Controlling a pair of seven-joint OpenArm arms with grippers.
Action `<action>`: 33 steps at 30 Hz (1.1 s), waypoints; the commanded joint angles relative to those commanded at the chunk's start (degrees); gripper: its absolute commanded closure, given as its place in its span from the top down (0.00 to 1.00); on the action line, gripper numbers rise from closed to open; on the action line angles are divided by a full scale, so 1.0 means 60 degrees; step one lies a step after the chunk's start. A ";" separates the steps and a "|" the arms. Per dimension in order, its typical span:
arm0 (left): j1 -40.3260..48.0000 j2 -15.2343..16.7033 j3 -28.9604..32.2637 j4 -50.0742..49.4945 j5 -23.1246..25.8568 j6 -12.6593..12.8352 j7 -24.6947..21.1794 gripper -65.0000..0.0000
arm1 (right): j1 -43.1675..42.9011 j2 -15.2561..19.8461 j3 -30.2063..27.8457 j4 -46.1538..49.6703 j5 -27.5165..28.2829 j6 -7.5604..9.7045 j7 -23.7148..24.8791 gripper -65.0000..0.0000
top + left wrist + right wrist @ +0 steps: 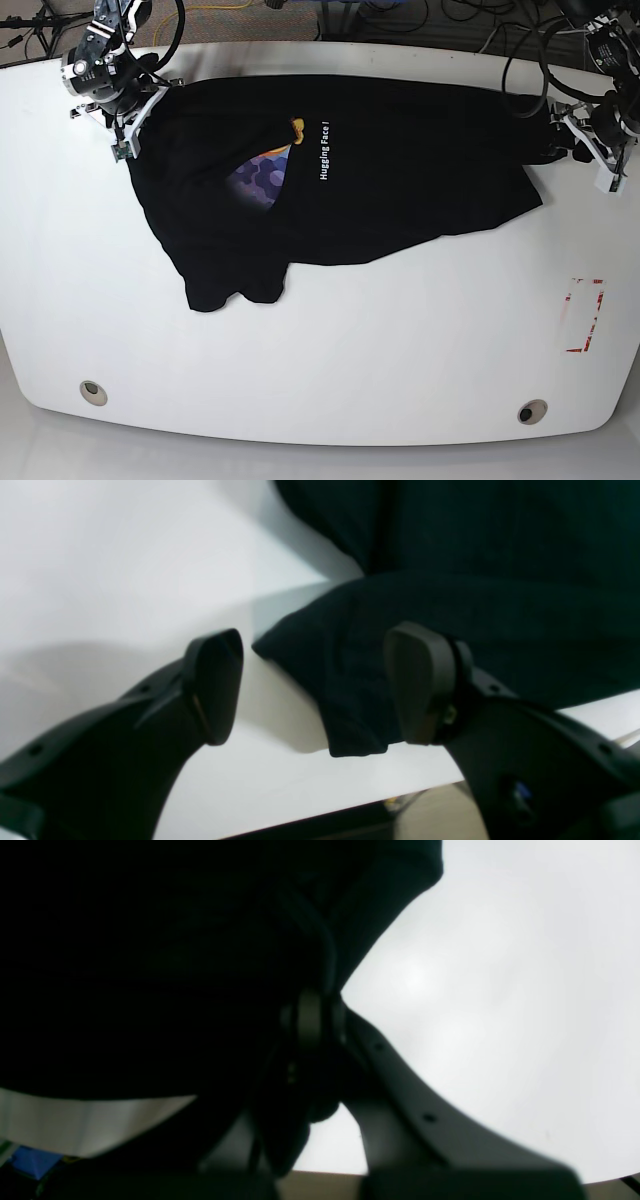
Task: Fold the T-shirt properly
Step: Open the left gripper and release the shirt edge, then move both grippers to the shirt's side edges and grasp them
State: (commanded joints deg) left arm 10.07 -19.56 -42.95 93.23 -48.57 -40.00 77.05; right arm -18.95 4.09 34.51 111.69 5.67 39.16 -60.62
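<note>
The black T-shirt (400,170) lies spread across the white table (350,340), partly folded over. A slice of the purple and yellow print and the white "Hugging Face" lettering (323,150) show. My right gripper (133,112) is at the shirt's far left corner. In the right wrist view it (320,1015) is shut on bunched black cloth (150,965), which hides one finger. My left gripper (556,137) is at the shirt's right end. In the left wrist view it (317,687) is open, with a loose cloth corner (350,680) lying between its fingers on the table.
A red-marked rectangle (583,315) is on the table at the right. Two round holes (92,390) (531,411) sit near the front edge. Cables (420,25) lie beyond the back edge. The table's edge (310,820) is just behind my left gripper.
</note>
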 joint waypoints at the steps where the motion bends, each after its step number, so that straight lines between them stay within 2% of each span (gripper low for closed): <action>1: -0.0015 -0.0103 -0.0015 -0.0161 -0.0220 0.0000 0.0000 0.66 | 0.0000 0.0000 0.0000 0.0000 0.0000 0.0000 0.0000 0.00; 8: -0.0381 -0.0527 -0.0029 -0.0982 -0.1993 0.0000 0.0029 0.66 | 0.0000 -0.0015 0.0000 -0.0015 0.0000 0.0000 0.0000 0.00; 12: -0.0571 -0.0938 -0.0059 -0.1026 -0.3150 0.0000 0.0249 0.65 | 0.0000 -0.0015 0.0000 -0.0015 0.0000 0.0000 0.0000 0.00; 15: -0.0615 -0.1172 -0.0073 -0.1055 -0.3575 0.0000 0.0264 0.65 | 0.0000 -0.0015 0.0000 -0.0015 0.0029 0.0000 0.0000 0.00; 21: -0.0967 -0.1392 -0.0601 -0.1070 -0.3429 0.0000 0.0234 0.65 | 0.0015 -0.0015 0.0000 0.0000 0.0015 0.0015 0.0000 0.02; 24: -0.1216 -0.1377 -0.0835 -0.1026 -0.2960 0.0000 0.0234 0.66 | 0.0015 -0.0015 0.0000 0.0015 0.0059 0.0000 0.0000 0.10; 29: -0.1656 -0.1377 -0.0864 -0.1055 -0.1905 0.0000 0.0234 0.66 | 0.0015 -0.0015 0.0015 0.0044 0.0073 -0.0015 0.0000 0.34; 33: -0.1861 -0.1363 -0.0864 -0.1055 -0.1070 0.0000 0.0234 0.66 | 0.0029 -0.0015 0.0015 0.0308 0.0073 0.0044 0.0000 0.47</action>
State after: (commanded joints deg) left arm -1.10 -27.74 -48.13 86.90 -54.99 -40.00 78.46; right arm -18.77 4.00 34.59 113.54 6.11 39.43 -60.62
